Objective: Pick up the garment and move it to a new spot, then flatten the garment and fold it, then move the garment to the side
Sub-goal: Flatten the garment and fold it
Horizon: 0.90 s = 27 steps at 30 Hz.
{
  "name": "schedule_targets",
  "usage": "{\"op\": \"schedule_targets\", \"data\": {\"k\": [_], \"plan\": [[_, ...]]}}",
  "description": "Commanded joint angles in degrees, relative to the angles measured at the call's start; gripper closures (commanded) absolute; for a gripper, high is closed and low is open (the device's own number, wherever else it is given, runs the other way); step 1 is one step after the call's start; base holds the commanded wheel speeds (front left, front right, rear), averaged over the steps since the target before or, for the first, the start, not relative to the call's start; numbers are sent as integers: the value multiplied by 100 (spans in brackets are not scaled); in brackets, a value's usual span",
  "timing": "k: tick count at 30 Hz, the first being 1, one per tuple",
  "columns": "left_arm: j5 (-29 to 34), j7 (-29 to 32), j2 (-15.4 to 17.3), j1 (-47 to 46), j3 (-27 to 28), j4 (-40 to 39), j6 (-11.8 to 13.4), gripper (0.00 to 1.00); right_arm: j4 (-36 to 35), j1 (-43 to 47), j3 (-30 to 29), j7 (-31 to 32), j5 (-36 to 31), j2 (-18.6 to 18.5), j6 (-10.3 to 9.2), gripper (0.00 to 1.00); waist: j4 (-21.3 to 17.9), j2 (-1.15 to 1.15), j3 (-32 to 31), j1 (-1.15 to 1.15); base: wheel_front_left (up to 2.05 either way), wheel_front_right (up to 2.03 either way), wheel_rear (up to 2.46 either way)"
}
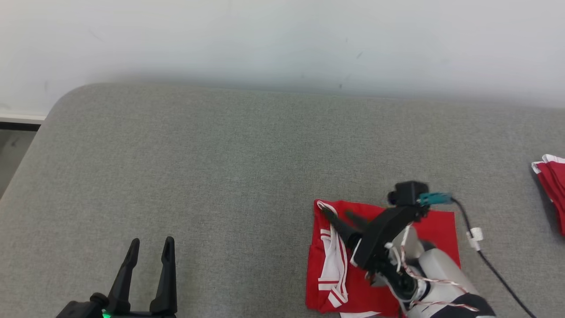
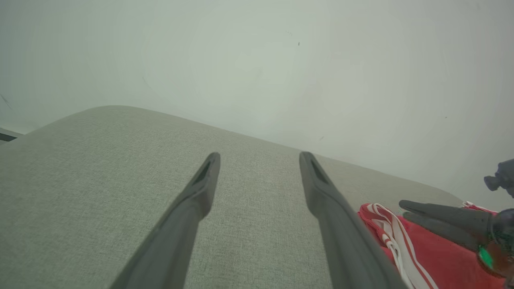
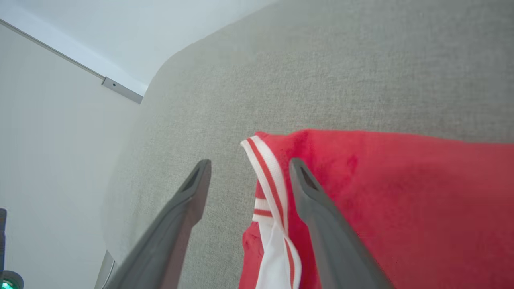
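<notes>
The garment (image 1: pixel 435 225) is red with white-and-red striped trim and lies folded on the grey padded surface (image 1: pixel 229 176), right of centre near the front. My right gripper (image 1: pixel 335 212) hovers over its far left corner, fingers spread and holding nothing. In the right wrist view the striped corner (image 3: pixel 265 168) lies between and beneath the spread fingers of that gripper (image 3: pixel 250 161), and the red cloth (image 3: pixel 401 192) runs off to the right. My left gripper (image 1: pixel 152 241) stands open at the front left, well clear of the cloth. The left wrist view shows the left gripper (image 2: pixel 260 154) over bare surface, with the garment (image 2: pixel 433 257) and right gripper (image 2: pixel 403 208) at lower right.
Another red and white garment (image 1: pixel 554 181) lies at the right edge of the surface. A black cable (image 1: pixel 485 260) trails from the right wrist across the surface. A pale wall (image 1: pixel 282 39) backs the surface, whose rounded left edge (image 1: pixel 26 154) drops to the floor.
</notes>
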Motion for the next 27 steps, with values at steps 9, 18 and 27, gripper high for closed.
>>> {"op": "schedule_targets", "data": {"k": [9, 18, 27], "plan": [[83, -21, -21, 115, 89, -126, -3, 0, -1448, 862, -1559, 116, -1773, -6, 4, 47, -156, 0, -118, -1, 0, 0, 0], [86, -21, -100, 14, 93, -150, -3, 0, -2521, 1754, -1086, 945, -2162, -9, 4, 100, -183, 0, 22, -1, 0, 0, 0], [58, -21, -181, -107, 28, -94, -3, 0, -2210, 1591, -439, 1348, -2709, -8, 4, 100, -5, 0, 159, -1, 0, 0, 0]]}}
